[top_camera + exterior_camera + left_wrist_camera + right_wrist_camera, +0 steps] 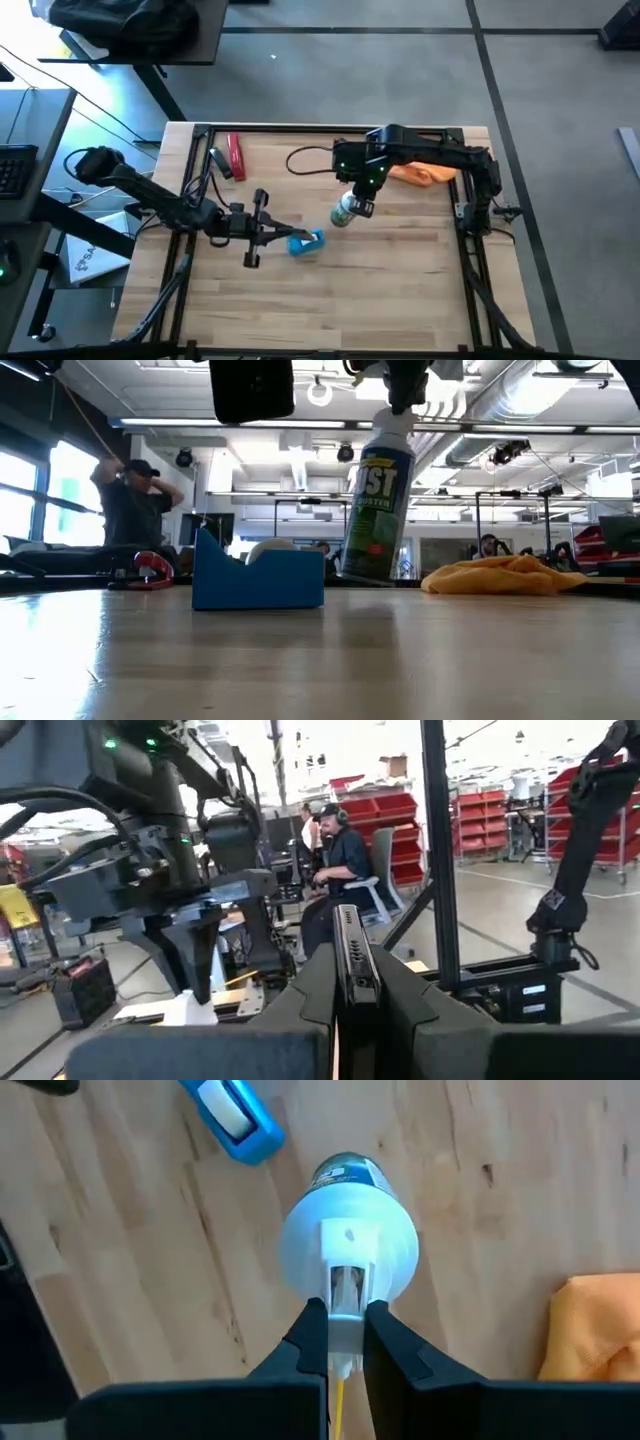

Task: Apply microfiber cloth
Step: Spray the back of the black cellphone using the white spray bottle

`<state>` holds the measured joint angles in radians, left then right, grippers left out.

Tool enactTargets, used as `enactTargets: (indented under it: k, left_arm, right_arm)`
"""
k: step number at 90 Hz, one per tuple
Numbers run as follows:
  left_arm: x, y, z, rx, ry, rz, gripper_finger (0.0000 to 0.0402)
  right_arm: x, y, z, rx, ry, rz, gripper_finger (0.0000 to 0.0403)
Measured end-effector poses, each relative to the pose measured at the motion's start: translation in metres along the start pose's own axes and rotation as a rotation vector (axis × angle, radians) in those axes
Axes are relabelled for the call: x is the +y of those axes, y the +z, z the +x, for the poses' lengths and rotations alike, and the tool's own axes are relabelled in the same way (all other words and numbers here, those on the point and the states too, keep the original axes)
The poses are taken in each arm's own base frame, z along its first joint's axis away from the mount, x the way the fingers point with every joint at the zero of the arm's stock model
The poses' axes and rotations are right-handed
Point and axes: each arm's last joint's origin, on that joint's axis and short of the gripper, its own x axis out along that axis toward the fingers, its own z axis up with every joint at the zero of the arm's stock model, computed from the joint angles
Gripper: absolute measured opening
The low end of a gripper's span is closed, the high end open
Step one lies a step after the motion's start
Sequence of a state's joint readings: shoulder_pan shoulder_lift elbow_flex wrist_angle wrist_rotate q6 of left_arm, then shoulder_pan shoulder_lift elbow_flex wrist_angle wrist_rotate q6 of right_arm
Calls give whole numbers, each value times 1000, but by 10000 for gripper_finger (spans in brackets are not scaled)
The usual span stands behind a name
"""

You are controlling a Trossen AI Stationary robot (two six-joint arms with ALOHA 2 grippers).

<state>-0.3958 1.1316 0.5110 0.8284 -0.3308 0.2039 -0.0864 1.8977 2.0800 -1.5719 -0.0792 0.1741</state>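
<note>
The orange microfiber cloth (pixel 425 174) lies crumpled on the table at the far right, partly under my right arm; the low view also shows the cloth (pixel 510 575). My right gripper (pixel 362 192) is shut on a white-capped spray can (pixel 380 510) near the table's middle. My left gripper (pixel 280 232) is shut on a black phone (pixel 252 390), held high above a blue tape dispenser (pixel 305 243). My left gripper pinches the phone between its two fingers (pixel 300 1000), one on each flat face, with the thin edge (pixel 350 960) running forward along them. The phone is lifted clear of the table. My right gripper pinches the small nozzle piece (pixel 347 1295) on top of the can's white cap between its two fingertips, coming from above. The can hangs tilted below the fingers. Whether its base (pixel 365 578) touches the table I cannot tell.
A red tool (pixel 235 156) lies at the far side of the table. A black frame rail (pixel 330 128) runs round the tabletop. Bare wood lies toward the near edge. People show in the room beyond.
</note>
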Motion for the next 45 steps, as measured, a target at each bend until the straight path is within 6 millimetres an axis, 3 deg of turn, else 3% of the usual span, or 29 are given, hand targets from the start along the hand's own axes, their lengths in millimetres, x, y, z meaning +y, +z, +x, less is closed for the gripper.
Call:
enactTargets:
  k: [45]
  left_arm:
    - [2,5,-1,-43,31,-8,12]
  right_arm:
    - [-1,4,7,15,-30,-24,18]
